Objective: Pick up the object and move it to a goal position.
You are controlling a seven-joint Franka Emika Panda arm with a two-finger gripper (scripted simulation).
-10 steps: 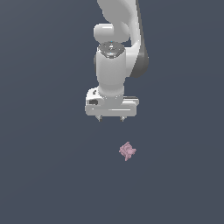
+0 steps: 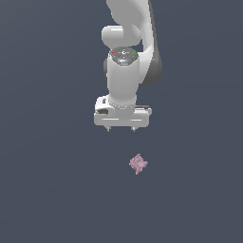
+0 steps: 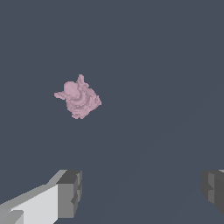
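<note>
In the exterior view the white gripper (image 2: pixel 121 128) hung from the arm with its two short fingertips (image 2: pixel 109 128) pointing down, and nothing was between them. In the wrist view the two dark finger pads (image 3: pixel 70 194) stood wide apart, so the gripper was spread open and empty. A little to the exterior view's right of the gripper, and nearer to the camera, the small pink object (image 2: pixel 138 163) lay by itself on the floor (image 2: pixel 47 190). The gripper was not touching it and was not right over it. The object was much smaller than the gripper. It looked lumpy, like a small figure, with a round head and two arm-like parts sticking out at one end, and it was probably very light and hard. The arm-like parts could make it slip or roll when squeezed, so the best place to hold it was likely across its fat middle, with a pad on each side. The floor was flat, plain and dark grey-blue. No walls and no other things showed, and no mark for the goal place could be seen.
</note>
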